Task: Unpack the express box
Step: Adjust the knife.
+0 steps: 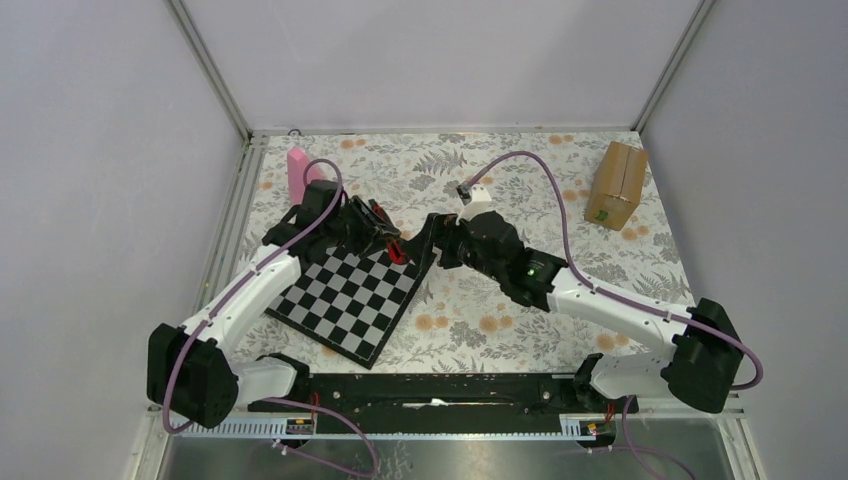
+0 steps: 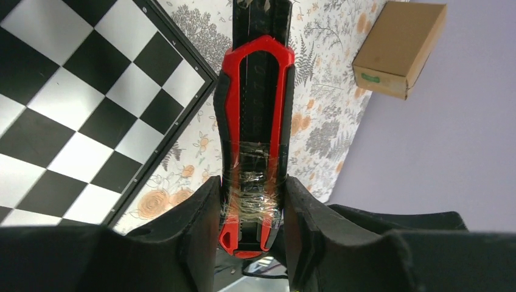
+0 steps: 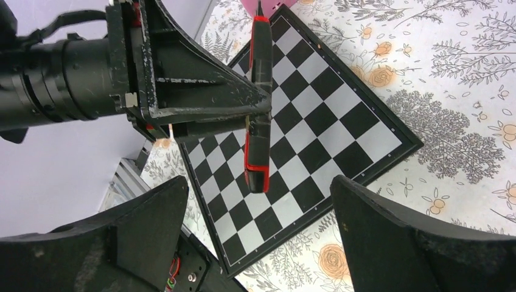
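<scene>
The express box is a small brown carton with a green mark, standing at the back right of the flowered table; the left wrist view shows the box at the upper right. My left gripper is shut on a red and black utility knife, gripping its taped handle end above the far corner of the chessboard. My right gripper faces it from the right, open wide. In the right wrist view the knife hangs in front of the right gripper, apart from both fingers.
A pink block stands at the back left, just behind the left arm. The chessboard lies at an angle at the front left. Grey walls close in the table on three sides, with a metal rail along the left edge.
</scene>
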Tool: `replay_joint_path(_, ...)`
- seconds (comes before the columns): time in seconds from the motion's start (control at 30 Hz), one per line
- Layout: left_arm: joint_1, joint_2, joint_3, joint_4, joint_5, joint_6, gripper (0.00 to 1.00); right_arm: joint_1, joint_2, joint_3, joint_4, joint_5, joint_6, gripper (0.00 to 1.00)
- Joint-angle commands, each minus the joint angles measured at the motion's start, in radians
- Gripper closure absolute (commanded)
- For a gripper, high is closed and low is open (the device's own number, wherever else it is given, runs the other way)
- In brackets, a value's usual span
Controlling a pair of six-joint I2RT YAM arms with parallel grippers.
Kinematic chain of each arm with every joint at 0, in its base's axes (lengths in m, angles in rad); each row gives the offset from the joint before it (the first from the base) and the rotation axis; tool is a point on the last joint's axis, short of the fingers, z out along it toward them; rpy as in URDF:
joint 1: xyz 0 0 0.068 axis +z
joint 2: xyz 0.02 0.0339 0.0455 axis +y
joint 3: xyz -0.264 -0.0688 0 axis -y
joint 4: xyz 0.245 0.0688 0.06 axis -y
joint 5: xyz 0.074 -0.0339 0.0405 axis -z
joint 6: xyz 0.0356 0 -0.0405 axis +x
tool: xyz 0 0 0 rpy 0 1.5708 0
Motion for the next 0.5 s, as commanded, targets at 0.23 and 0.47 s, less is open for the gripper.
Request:
replay_joint_path(0.23,-0.041,-0.054,-0.006,0.191,0.019,-0.211,1.00,0.004,0.066,0.007,0.106,-0.029,-0.019,0.26)
replay_joint_path(0.47,-0.072,-0.041,0.003,0.205,0.030,-0.236,1.00,0.004,0.104,0.043,0.134,-0.007,-0.030,0.35)
